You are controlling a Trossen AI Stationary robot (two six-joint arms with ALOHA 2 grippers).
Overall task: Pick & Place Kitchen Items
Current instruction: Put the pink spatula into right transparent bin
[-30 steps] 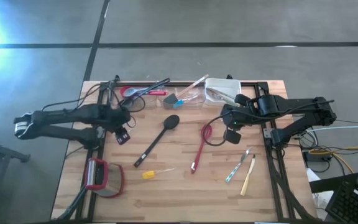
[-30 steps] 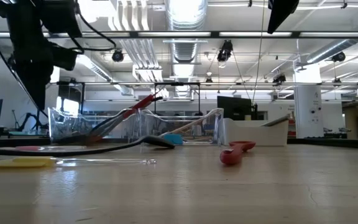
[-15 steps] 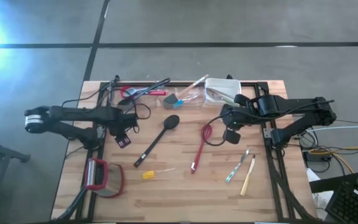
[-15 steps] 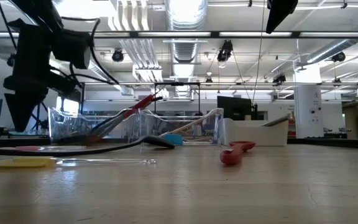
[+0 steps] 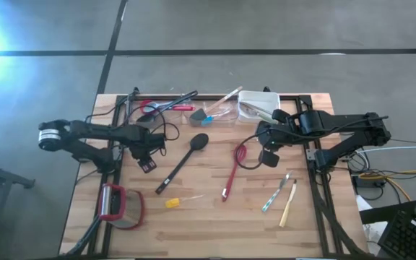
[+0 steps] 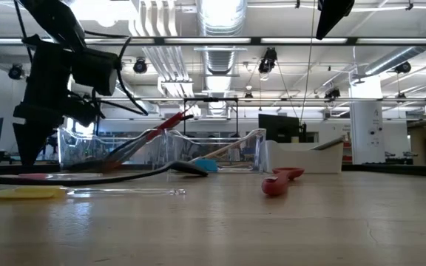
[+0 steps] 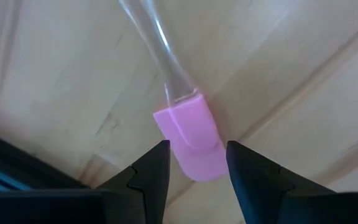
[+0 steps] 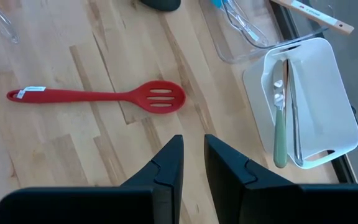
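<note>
My left gripper (image 5: 147, 163) is open and points down, low over the table's left part (image 6: 28, 157). In the left wrist view its fingertips (image 7: 196, 148) stand on either side of the pink head (image 7: 188, 142) of a small spatula. The spatula's clear handle (image 7: 154, 43) lies flat on the wood. My right gripper (image 5: 269, 157) is slightly open and empty, raised over the table's right part (image 8: 192, 146). A black spoon (image 5: 185, 163), a red slotted spoon (image 5: 231, 173), a yellow-headed piece (image 5: 173, 203) and two pieces of cutlery (image 5: 282, 196) lie on the table. My left gripper's two fingers (image 7: 157, 163) come from above and stand close at the two long sides of the spatula's pink head (image 7: 199, 163), which lies flat on the table. I cannot tell whether they touch it.
Two clear tubs (image 5: 211, 114) (image 5: 157, 108) and a white tub (image 5: 258, 105), all holding utensils, stand along the far edge. A red-framed round object (image 5: 120, 206) lies at the near left. Black frame rails (image 5: 316, 188) run along the table's sides.
My left gripper has come down from well above the table to just over it, shifting a little toward the table's right and near edges. My right arm has kept still.
</note>
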